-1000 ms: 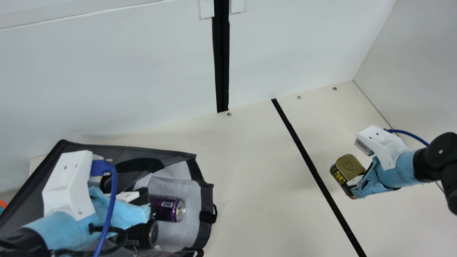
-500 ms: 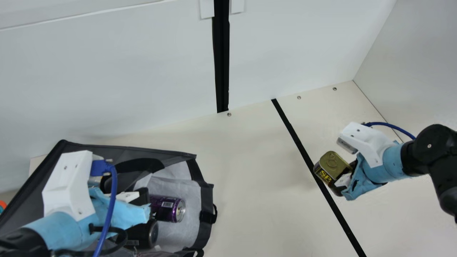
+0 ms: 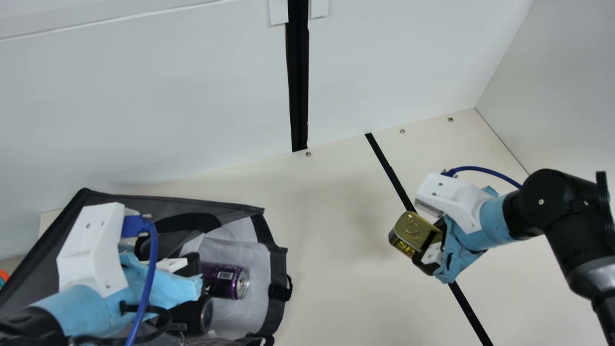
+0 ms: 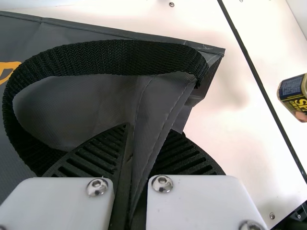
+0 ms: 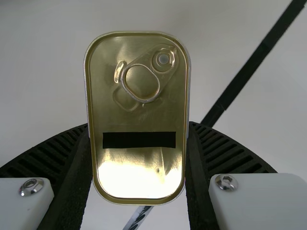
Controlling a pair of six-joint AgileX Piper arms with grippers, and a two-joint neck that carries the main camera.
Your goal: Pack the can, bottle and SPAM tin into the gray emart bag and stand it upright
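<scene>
In the main view my right gripper [image 3: 431, 253] holds the SPAM tin [image 3: 414, 228] above the table near the black stripe. The right wrist view has the tin [image 5: 139, 117] pinched between both fingers of the right gripper [image 5: 140, 158], gold lid with pull ring facing the camera. My left gripper [image 3: 192, 274] is at the gray bag [image 3: 230, 209], which lies on its side. In the left wrist view that gripper [image 4: 136, 158] is shut on a fold of the bag's fabric [image 4: 156, 115]. Inside the bag's mouth lie a purple can [image 3: 226, 281] and a black cylindrical item [image 3: 194, 315], partly hidden by the left gripper.
A black stripe [image 3: 394, 178] crosses the table [image 3: 331, 230] between bag and right arm. White walls [image 3: 144, 105] rise behind and at the right. The bag's black handle loop [image 4: 110, 57] stands out beside the left fingers. An orange item [image 3: 4, 276] shows at the left edge.
My right gripper has carried the SPAM tin leftward toward the bag, from right of the black stripe to over it and slightly past. The left arm and the bag have stayed still.
</scene>
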